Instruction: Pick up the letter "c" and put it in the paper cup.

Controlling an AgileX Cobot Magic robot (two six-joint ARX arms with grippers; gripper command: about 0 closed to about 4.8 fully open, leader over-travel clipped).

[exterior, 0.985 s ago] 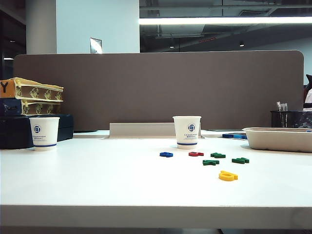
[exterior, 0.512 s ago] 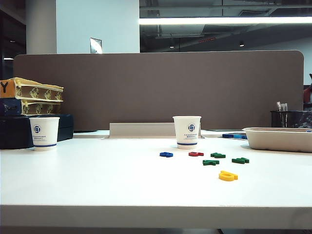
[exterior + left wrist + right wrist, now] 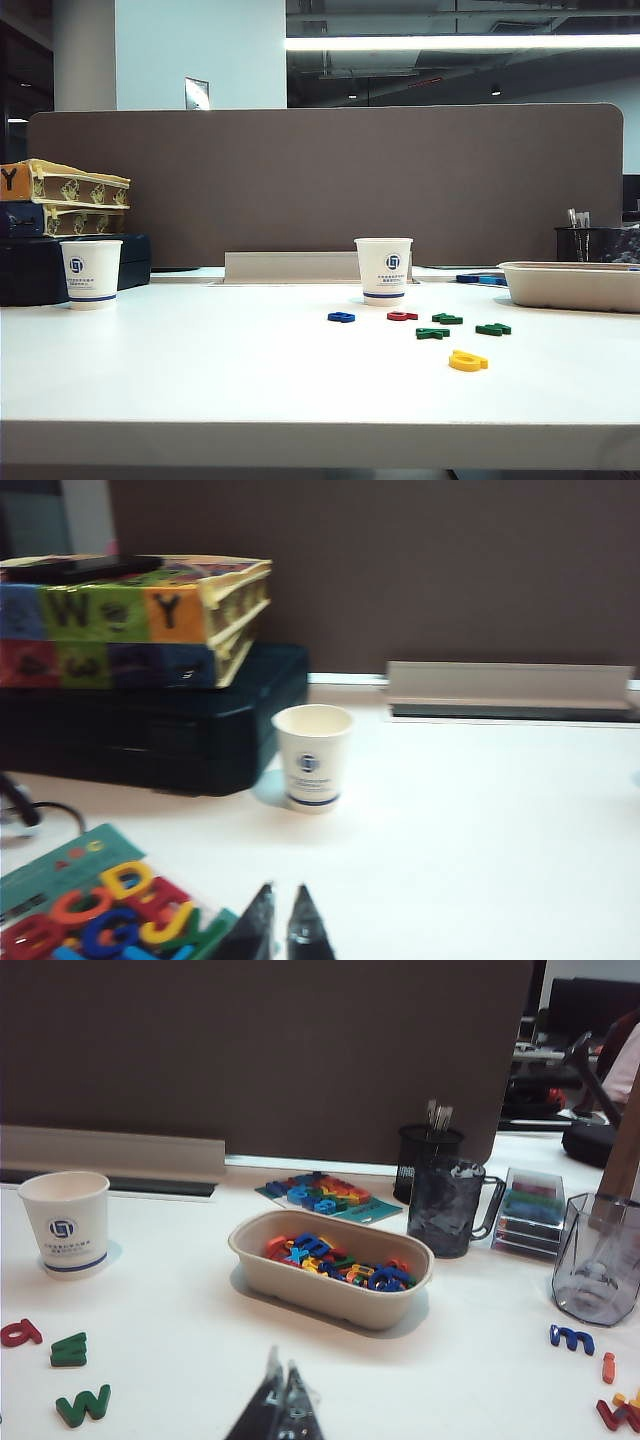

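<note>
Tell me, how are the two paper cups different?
The left cup stands alone near the dark case; the middle cup has toy letters in front of it. The left cup sits nearer the table's left edge, the middle cup near its centre. Both are white, upright, with a blue logo and band.

A white cup (image 3: 383,270) stands at frame centre on the table (image 3: 200,370); a twin cup (image 3: 90,273) sits far left; blue (image 3: 341,317), red (image 3: 402,316), green (image 3: 447,319) and yellow (image 3: 467,361) letters lie lower right; a tray (image 3: 570,285) rests at the right edge.
</note>
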